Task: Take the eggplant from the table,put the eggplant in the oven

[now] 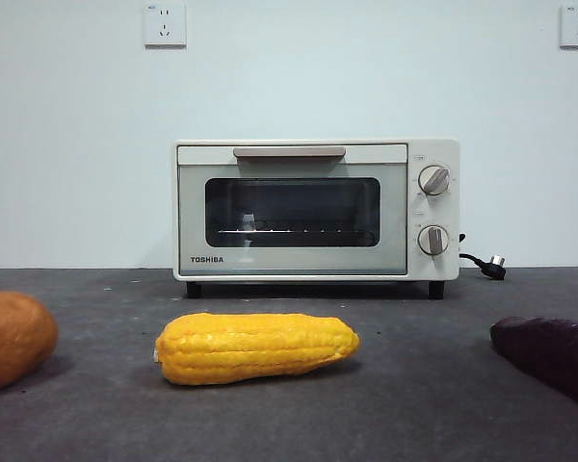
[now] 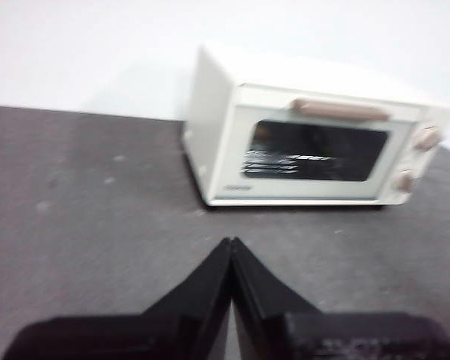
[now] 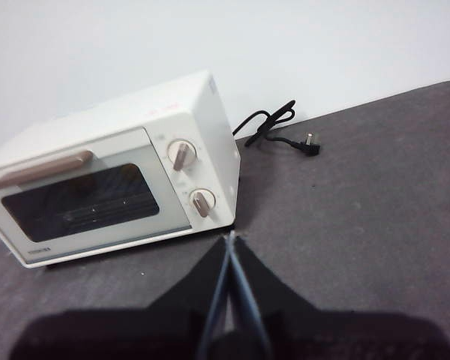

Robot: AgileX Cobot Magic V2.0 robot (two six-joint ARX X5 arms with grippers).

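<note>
Left claw [image 2: 231, 241] and right claw [image 3: 231, 236] closed, empty.

The oven [image 1: 316, 209] bears "TOSHIBA" low on its door's left corner.

The oven [image 1: 316, 210] stands at the far middle of the desk [image 1: 414, 404], against the wall, door shut. Its plug [image 1: 495, 266] lies just right of it. Nearer, the corn [image 1: 256, 347] lies centred, a rounded vegetable [image 1: 13, 338] far left, the eggplant [image 1: 551, 354] far right
</note>
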